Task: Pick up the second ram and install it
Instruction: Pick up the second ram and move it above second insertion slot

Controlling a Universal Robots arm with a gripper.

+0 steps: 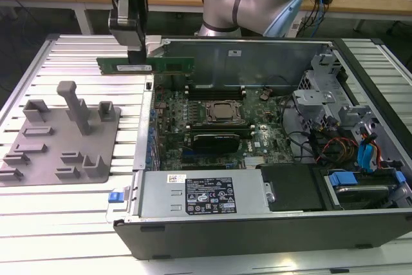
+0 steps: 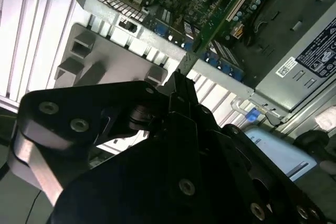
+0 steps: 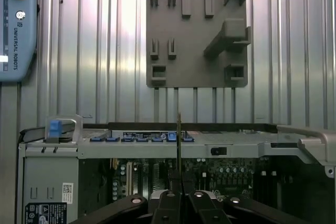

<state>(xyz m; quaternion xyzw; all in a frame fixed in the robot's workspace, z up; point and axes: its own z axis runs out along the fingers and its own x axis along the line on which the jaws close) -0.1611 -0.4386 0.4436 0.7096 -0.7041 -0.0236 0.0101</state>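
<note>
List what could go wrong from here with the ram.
1. The gripper holds the second ram in the air over the case wall; on the way down, it may clip that edge.
2. The memory slots are narrow and lie close to the CPU socket; a small tilt could jam the stick.

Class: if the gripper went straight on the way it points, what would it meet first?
Probably the case wall rim: the ram held in the gripper crosses above it, though depth is unclear.
</note>
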